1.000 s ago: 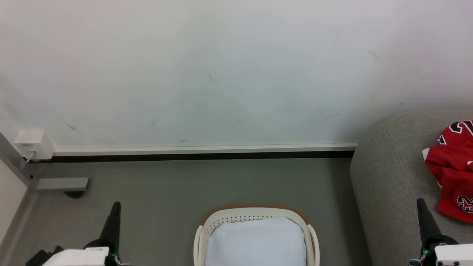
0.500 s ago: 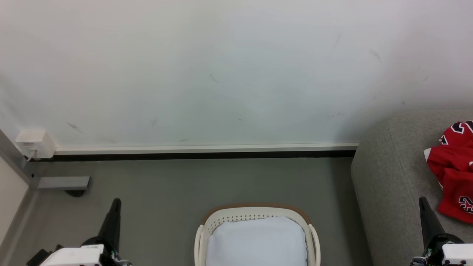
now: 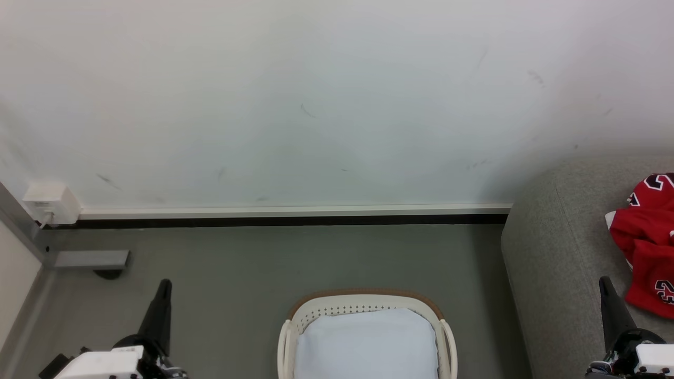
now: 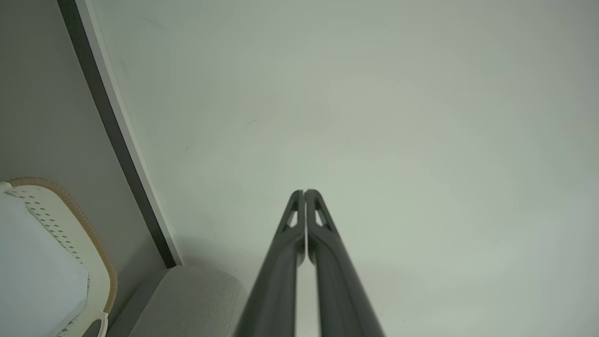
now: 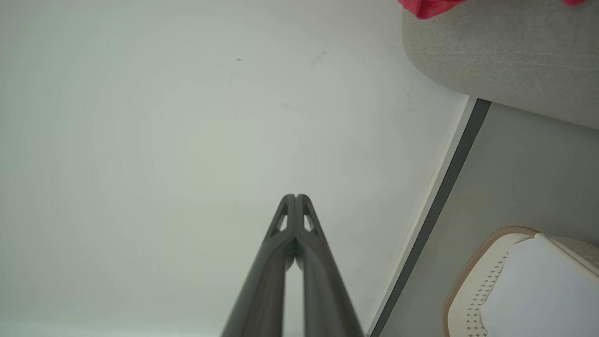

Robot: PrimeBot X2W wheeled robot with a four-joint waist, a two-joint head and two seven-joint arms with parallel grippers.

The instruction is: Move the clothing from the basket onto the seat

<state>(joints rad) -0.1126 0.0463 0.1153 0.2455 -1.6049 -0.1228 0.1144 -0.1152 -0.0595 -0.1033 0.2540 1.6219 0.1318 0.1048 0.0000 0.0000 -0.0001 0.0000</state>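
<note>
The cream-white basket (image 3: 295,326) with a brown rim stands on the floor at bottom centre; inside it I see just a plain white cloth. Red clothing (image 3: 645,242) with white and black lettering lies crumpled on the grey seat (image 3: 553,252) at the right edge. My left gripper (image 3: 164,287) is shut with nothing in it, over the floor left of the basket. My right gripper (image 3: 604,283) is shut with nothing in it, above the seat just left of the clothing. In the wrist views both pairs of fingers (image 4: 305,193) (image 5: 295,196) press together, pointing at the wall.
A white wall (image 3: 316,105) with a pale skirting board (image 3: 289,213) runs behind the grey floor (image 3: 237,263). A white socket box (image 3: 50,202) and a grey metal foot (image 3: 89,260) sit at the far left.
The head camera has shifted slightly. Both grippers stay shut; the right one has drifted a little right and up in the view. The clothing lies as before.
</note>
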